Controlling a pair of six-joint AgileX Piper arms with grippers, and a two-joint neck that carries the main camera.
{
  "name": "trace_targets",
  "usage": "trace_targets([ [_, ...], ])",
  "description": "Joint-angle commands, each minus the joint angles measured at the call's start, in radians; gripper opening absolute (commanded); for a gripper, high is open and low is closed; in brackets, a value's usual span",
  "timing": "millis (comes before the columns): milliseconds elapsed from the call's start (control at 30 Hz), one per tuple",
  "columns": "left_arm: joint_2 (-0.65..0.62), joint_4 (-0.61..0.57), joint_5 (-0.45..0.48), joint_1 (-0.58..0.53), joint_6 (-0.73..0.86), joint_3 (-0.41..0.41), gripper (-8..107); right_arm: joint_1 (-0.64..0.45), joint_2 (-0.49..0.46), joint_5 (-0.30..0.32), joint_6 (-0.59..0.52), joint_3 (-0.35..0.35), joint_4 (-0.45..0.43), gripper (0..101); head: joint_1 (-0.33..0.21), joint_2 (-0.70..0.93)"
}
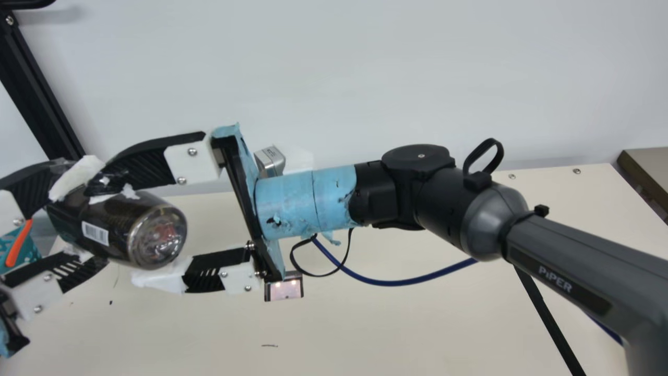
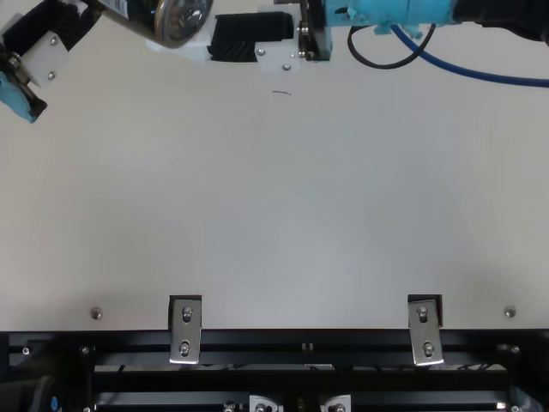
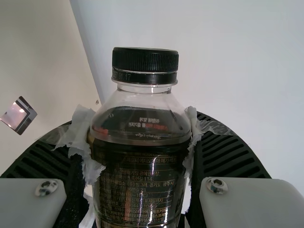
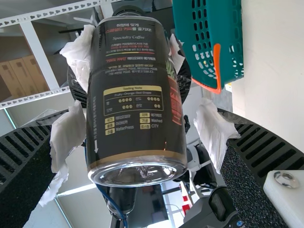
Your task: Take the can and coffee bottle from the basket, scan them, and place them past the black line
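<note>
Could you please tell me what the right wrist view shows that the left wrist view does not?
Right wrist view: the teal basket, its orange handle and the open right hand.
Left wrist view: a small silver-and-black device.
Both: the coffee bottle, held between the left hand's fingers, and part of the table.

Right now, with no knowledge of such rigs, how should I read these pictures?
Two black jointed robot arms work at a cream table. The main view comes from a neck camera between them, the top view from above, the wrist views from each arm. The left pincer grips a dark, black-capped plastic coffee bottle above the table; the right pincer is open around its base end. A small rectangular object with a shiny pinkish face lies on the table, crossed by a black line. A green perforated basket also shows.
</note>
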Motion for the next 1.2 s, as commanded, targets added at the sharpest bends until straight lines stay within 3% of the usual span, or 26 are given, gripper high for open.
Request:
trace_targets([
  [0,0.000,0.000,0.000,0.000,0.000,0.000,10,0.000,0.000,0.000,0.000,0.000,0.000,101,-0.037,-0.014],
  [200,0.000,0.000,0.000,0.000,0.000,0.000,10,0.000,0.000,0.000,0.000,0.000,0.000,101,-0.037,-0.014],
  [233,0.000,0.000,0.000,0.000,0.000,0.000,10,0.000,0.000,0.000,0.000,0.000,0.000,0,-0.037,-0.014],
  [800,0.000,0.000,0.000,0.000,0.000,0.000,10,0.000,0.000,0.000,0.000,0.000,0.006,0,-0.037,-0.014],
  [833,0.000,0.000,0.000,0.000,0.000,0.000,90,0.000,0.000,0.000,0.000,0.000,0.006,0,-0.037,-0.014],
  [1167,0.000,0.000,0.000,0.000,0.000,0.000,90,0.000,0.000,0.000,0.000,0.000,0.000,0,-0.037,-0.014],
])
